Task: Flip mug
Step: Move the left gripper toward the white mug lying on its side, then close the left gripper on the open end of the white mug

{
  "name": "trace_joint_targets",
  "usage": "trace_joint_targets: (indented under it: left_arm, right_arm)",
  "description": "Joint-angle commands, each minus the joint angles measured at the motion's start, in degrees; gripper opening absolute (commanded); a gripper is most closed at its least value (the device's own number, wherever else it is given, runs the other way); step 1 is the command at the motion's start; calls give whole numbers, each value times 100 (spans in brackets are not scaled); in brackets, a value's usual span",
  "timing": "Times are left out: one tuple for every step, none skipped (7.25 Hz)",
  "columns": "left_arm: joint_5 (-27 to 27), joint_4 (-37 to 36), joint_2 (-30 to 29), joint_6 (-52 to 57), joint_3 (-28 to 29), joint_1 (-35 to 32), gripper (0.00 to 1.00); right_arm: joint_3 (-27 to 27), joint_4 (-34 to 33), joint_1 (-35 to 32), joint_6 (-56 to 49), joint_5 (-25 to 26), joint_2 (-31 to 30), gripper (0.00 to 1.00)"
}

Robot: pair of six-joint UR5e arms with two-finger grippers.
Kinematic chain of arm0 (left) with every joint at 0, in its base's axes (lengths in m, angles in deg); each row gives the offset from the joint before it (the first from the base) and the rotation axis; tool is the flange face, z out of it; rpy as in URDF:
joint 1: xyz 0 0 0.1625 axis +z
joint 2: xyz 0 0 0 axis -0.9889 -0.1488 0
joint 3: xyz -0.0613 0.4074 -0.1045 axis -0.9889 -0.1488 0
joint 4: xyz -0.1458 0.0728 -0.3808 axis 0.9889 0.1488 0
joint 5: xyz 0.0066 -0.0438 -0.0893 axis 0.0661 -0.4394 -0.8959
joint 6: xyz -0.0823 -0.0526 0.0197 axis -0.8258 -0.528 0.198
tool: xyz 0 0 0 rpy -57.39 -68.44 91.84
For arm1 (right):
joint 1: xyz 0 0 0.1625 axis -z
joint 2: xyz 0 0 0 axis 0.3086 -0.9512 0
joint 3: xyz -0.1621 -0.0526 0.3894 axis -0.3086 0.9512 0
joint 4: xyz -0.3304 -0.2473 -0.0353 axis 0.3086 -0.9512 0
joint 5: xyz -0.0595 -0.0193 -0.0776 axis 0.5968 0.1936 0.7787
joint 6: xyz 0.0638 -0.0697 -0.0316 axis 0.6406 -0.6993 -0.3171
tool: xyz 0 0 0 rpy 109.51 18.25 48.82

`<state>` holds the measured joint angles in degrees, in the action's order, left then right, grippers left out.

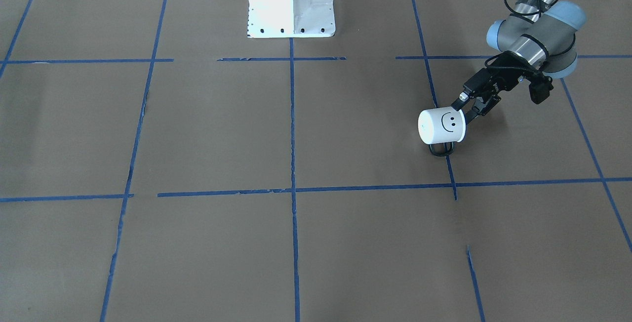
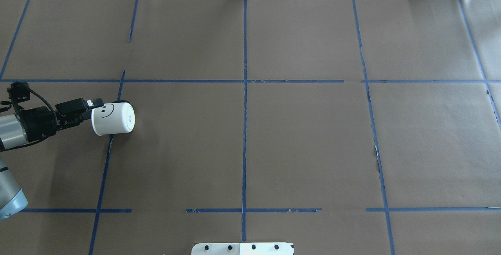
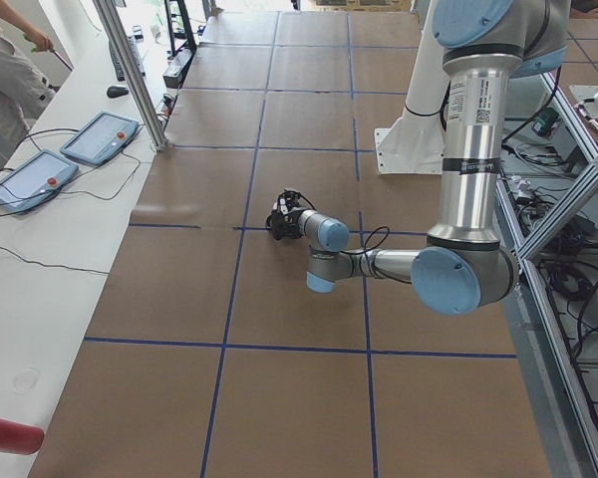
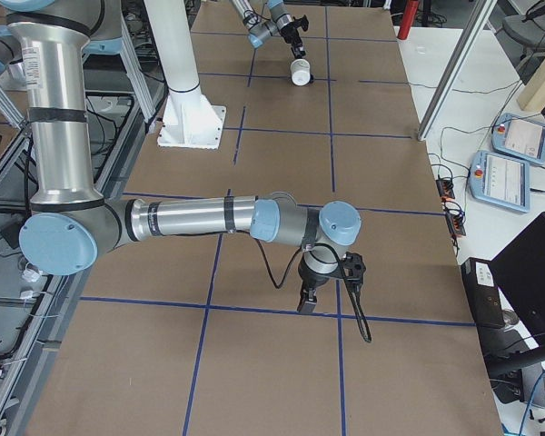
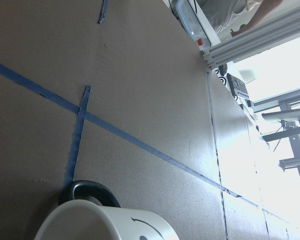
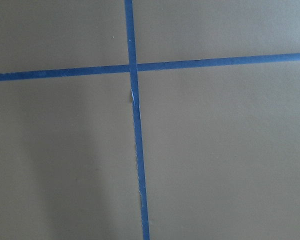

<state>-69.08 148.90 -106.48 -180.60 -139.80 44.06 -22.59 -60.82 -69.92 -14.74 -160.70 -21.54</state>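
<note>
The white mug (image 1: 442, 126) with a black smiley face lies on its side just above the brown table, base toward the table's middle, black loop handle (image 1: 441, 149) toward the operators' side. It also shows in the overhead view (image 2: 113, 119) and the left wrist view (image 5: 107, 224). My left gripper (image 1: 465, 109) reaches in low and is open at the mug's rim; it also shows in the overhead view (image 2: 91, 113). My right gripper (image 4: 307, 300) points down at the table far from the mug, seen only in the exterior right view, so I cannot tell whether it is open or shut.
The table is covered in brown paper with a grid of blue tape lines (image 2: 244, 130). The robot's white base (image 1: 291, 3) stands at the robot's edge. Two teach pendants (image 3: 100, 134) lie on the white bench beyond the far edge.
</note>
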Motion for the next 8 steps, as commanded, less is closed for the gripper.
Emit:
trace_joint_targets:
  left_arm:
    - [1, 72, -327, -62, 104, 73, 76]
    - [-260, 73, -503, -542, 182, 65, 31]
    - [-785, 73, -496, -677, 218, 47, 0]
    - [-790, 90, -513, -826, 201, -14, 0]
    - [-799, 99, -514, -915, 201, -145, 0]
    - [-817, 90, -531, -950, 201, -285, 0]
    - [-921, 55, -679, -1038, 192, -452, 0]
    - [-1444, -189, -872, -1056, 114, -715, 0]
  right_arm:
    - [0, 0, 0, 0, 0, -7, 100]
    - [0, 0, 0, 0, 0, 2, 100]
    - [0, 0, 0, 0, 0, -7, 100]
    - [0, 0, 0, 0, 0, -7, 100]
    - [0, 0, 0, 0, 0, 2, 100]
    - [0, 0, 0, 0, 0, 2, 100]
    - [0, 0, 0, 0, 0, 2, 100]
    - [0, 0, 0, 0, 0, 2, 100]
